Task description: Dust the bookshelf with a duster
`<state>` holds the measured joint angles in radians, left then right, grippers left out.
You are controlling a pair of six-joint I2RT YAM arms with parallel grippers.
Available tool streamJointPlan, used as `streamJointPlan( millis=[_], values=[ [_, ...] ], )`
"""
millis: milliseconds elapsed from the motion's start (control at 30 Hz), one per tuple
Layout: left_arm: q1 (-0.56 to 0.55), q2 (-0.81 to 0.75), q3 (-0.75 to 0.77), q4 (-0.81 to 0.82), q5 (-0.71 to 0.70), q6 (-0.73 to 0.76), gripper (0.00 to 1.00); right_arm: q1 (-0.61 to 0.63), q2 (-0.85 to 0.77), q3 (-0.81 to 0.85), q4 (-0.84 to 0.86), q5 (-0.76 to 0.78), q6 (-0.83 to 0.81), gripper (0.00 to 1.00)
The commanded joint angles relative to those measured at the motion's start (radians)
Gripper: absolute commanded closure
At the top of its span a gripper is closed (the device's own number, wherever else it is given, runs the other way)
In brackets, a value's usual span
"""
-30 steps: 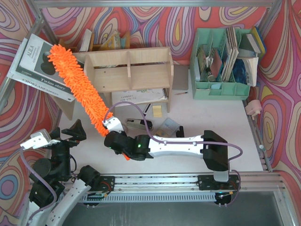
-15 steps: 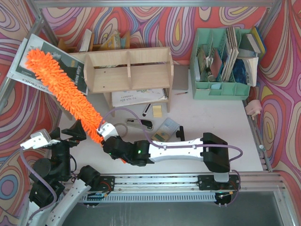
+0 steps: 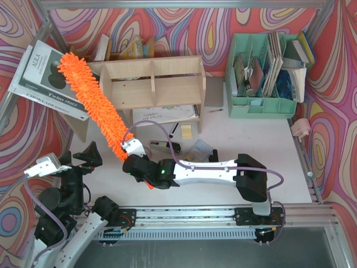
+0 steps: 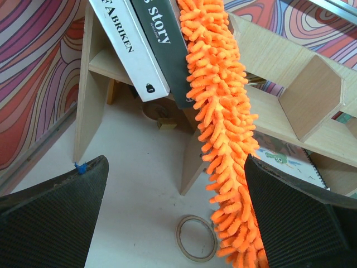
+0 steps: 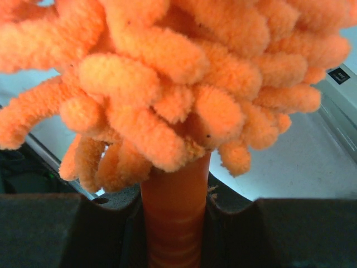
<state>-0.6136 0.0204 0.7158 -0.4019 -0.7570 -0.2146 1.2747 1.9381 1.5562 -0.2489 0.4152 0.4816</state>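
Orange duster (image 3: 92, 103), pale wood bookshelf (image 3: 167, 66), mint-green organiser (image 3: 259, 106), swirl-patterned walls (image 3: 184, 28).

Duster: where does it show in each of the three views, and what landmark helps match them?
Top external: duster runs diagonally from upper left down to the right gripper.
Left wrist: it runs from top centre to bottom right of centre.
Right wrist: its fluff fills the upper frame, handle at bottom centre.
Shared landmark: the bookshelf, seen in top and left wrist views only.

White table (image 3: 251, 137) bears the bookshelf (image 3: 153, 84), green organiser (image 3: 259, 106) and notebook (image 3: 167, 115).
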Motion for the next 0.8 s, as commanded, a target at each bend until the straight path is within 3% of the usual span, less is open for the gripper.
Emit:
streamJointPlan(
  millis=[0, 200, 433, 767],
  values=[
    [0.005, -0.012, -0.013, 0.010, -0.012, -0.005, 0.02, -0.011, 0.001, 0.032, -0.011, -0.003, 0.028, 1.00],
    [0.005, -0.010, -0.015, 0.012, -0.010, -0.003, 0.02, 0.006, -0.060, -0.021, 0.143, -0.072, -0.077, 1.00],
    [0.005, -0.010, -0.014, 0.012, -0.011, -0.003, 0.02, 0.044, -0.094, -0.043, 0.230, -0.048, -0.160, 1.00],
    [0.005, -0.009, -0.015, 0.012, -0.009, -0.003, 0.02, 0.031, -0.022, 0.016, 0.089, -0.003, -0.056, 1.00]
  ],
)
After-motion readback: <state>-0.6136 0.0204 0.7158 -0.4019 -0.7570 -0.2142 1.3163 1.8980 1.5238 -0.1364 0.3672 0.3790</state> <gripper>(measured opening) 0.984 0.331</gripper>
